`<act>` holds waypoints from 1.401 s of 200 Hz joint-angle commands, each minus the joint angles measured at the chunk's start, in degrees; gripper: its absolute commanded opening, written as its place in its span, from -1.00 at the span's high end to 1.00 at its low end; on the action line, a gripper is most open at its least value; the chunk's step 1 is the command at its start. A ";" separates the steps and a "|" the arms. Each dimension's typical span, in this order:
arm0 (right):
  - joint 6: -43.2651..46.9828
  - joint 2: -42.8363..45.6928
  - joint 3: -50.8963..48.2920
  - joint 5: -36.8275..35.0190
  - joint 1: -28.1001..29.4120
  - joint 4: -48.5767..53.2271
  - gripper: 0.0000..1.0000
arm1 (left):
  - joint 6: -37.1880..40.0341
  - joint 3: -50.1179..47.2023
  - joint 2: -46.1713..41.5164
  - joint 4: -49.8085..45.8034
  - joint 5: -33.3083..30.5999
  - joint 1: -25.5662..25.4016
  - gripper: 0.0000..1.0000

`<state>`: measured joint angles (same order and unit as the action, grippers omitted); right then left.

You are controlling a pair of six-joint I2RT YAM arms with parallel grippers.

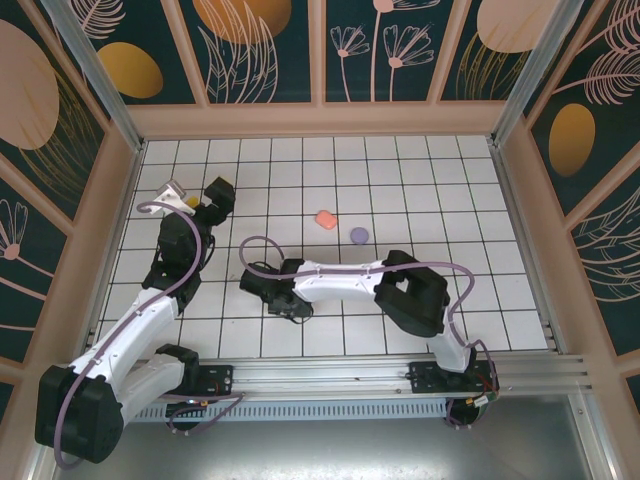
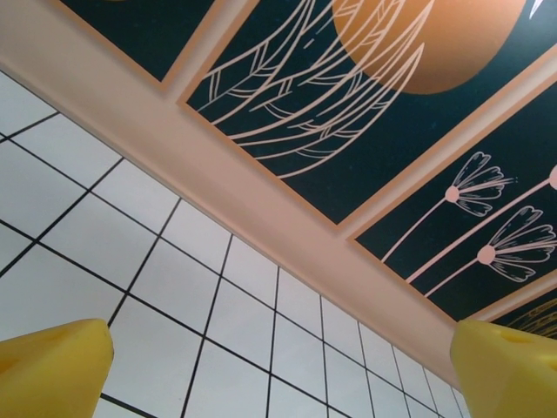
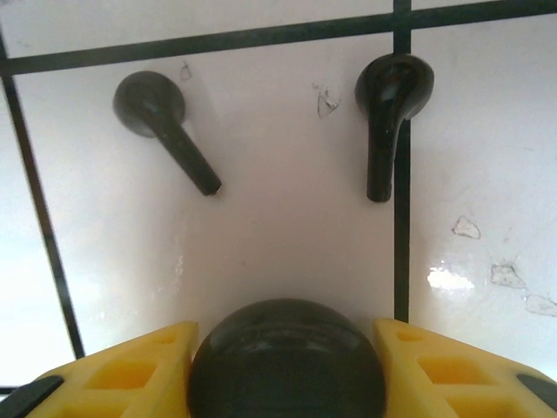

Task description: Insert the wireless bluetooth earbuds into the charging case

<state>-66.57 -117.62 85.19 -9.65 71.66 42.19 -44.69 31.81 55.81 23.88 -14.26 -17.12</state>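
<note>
1. Around: white gridded tabletop (image 3: 287, 226), scuffed in spots. In the top view a salmon-pink item (image 1: 324, 218) and a lilac item (image 1: 359, 235) lie near each other at frame centre, above my right tool (image 1: 288, 305). They are too small to identify.
2. Left tool (image 2: 278, 374): wide, nothing between the fingers, aimed up at the patterned back wall (image 2: 348, 131).
3. Right tool, wrist view: yellow fingers (image 3: 139, 366) flank a black domed case (image 3: 287, 374) at the bottom edge. They clamp it.
4. Black earbuds lie flat above the case, with bare tabletop between. Left earbud (image 3: 161, 117) is upper left, stem toward lower right. Right earbud (image 3: 392, 104) is upper right, stem down along a grid line. Neither touches the tool.
</note>
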 commanded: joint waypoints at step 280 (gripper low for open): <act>17.21 31.89 -14.99 10.28 -36.67 -18.69 0.31 | 3.85 0.62 27.11 32.62 35.35 -10.54 -0.90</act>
<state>-48.38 -86.87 69.58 -1.34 35.97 25.98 -41.25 34.74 81.43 46.92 18.22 -26.96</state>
